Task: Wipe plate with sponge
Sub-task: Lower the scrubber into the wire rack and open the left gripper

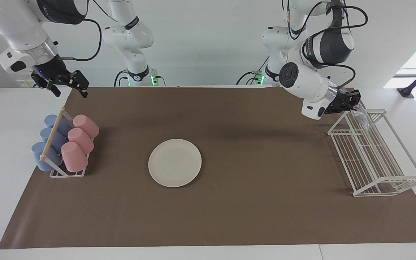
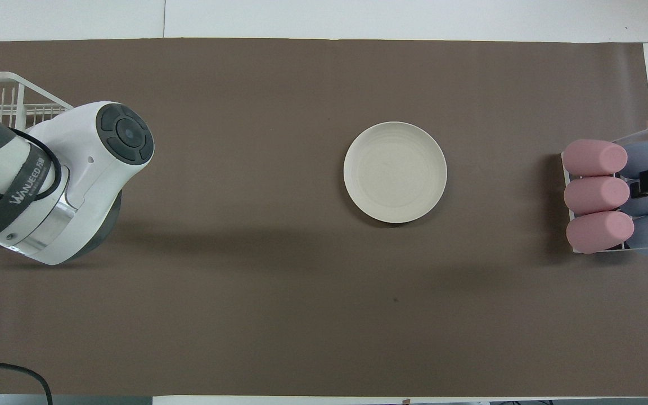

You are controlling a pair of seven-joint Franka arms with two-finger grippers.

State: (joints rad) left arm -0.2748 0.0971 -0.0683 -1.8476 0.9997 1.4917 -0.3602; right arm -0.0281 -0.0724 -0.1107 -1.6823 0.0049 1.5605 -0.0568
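Over the robots' end of the white wire rack (image 1: 374, 151), I am seeing the left gripper (image 1: 354, 103) pinching the sponge (image 1: 362, 119), jaws closed on its top while the silvery pad is hanging down among the rack's wires. At the right arm's end, the right gripper (image 1: 67, 85) is hanging in the air above the table's edge near the cup rack (image 1: 63, 144), fingers spread apart and holding nothing. I am noting the plate (image 1: 174, 162) lying flat on the brown mat (image 1: 229, 216), mid-table, well apart from both grippers.
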